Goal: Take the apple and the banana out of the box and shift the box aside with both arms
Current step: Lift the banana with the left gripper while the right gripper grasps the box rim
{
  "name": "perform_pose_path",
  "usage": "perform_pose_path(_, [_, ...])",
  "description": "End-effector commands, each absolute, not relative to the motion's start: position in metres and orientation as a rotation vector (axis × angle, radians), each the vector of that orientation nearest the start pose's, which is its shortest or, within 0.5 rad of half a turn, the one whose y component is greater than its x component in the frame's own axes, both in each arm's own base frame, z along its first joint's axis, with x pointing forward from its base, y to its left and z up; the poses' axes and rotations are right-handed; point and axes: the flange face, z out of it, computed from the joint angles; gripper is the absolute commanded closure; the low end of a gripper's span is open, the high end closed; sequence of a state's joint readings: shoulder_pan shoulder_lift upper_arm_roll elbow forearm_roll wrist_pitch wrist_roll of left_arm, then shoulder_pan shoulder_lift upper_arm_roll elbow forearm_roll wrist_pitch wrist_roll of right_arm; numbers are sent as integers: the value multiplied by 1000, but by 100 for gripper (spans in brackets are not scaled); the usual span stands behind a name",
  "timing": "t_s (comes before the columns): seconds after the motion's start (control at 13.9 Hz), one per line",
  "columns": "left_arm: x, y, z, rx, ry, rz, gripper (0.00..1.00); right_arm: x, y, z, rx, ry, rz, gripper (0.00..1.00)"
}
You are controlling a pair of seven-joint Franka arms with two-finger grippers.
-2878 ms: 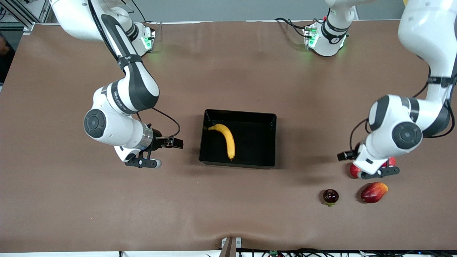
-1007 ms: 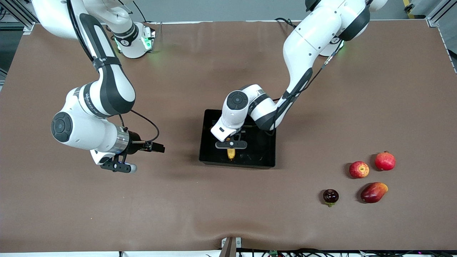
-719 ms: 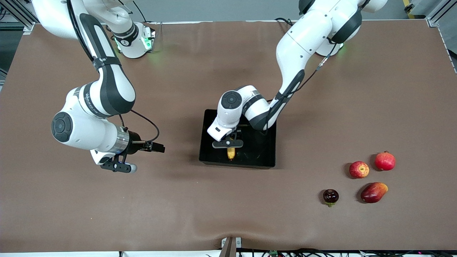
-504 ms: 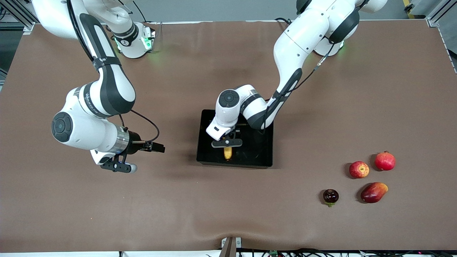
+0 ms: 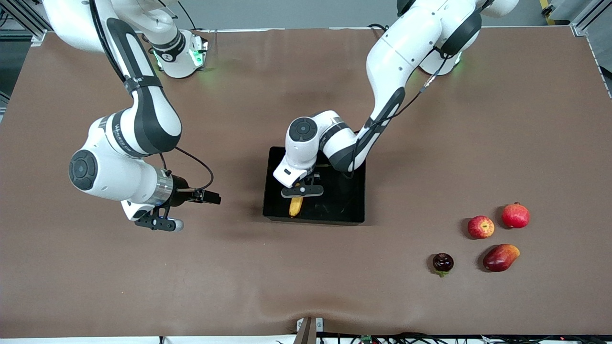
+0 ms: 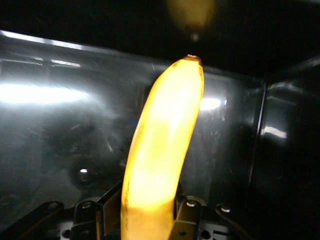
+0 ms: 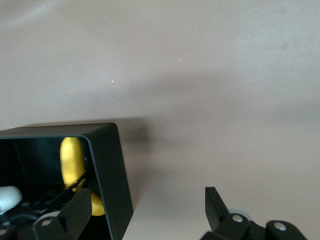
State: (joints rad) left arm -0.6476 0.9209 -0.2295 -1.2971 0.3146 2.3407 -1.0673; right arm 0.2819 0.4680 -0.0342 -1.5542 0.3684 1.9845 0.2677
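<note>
Since the earlier front pictures, the left arm has swung from the fruit corner to the box, its fingers have pinched the banana, and the box has slid a bit toward the right arm's end.

From the front, the left gripper sits low inside the box, so it can grab the banana where it lies. Only the banana's end sticks out, pointing at the wall nearest the camera. The apple is already out, on the tabletop toward the left arm's end, beside a pomegranate, a mango and a small dark fruit. The right gripper waits over bare tabletop with its fingers spread, likely saving itself for the box.

In the left wrist view, the fingers squeeze the banana from both sides, with the shiny black box floor under it.

In the right wrist view, the spread fingers frame a box corner with yellow banana showing inside.
</note>
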Motion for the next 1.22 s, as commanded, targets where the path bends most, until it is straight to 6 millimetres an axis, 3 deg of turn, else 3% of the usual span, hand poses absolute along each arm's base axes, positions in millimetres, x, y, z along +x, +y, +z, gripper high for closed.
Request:
perform_pose_path(0.0, [529,-542,274,-3172,-180,-289,100,651,193,379,-2819,235,185,0])
perform_pose_path(0.29, [561,-497,355,-3150,-277,-350,100,643,218,375,-2824,188,203,0])
perform_pose_path(0.5, [589,-424,401,-3159,-260,-311,100,637,241,368,-2824,147,209,0])
perform_pose_path(0.58, [597,-392,409,-3170,-245,-276,100,631,258,362,-2830,111,226,0])
perform_pose_path(0.72, [605,-330,415,-3157,-157,-236,100,620,287,342,-2842,59,255,0])
perform_pose_path(0.94, [612,-235,406,-3142,20,-149,100,610,325,306,-2858,2,238,0])
perform_pose_path(1.15, [618,-140,382,-3126,192,-63,100,606,333,278,-2874,-15,266,0])
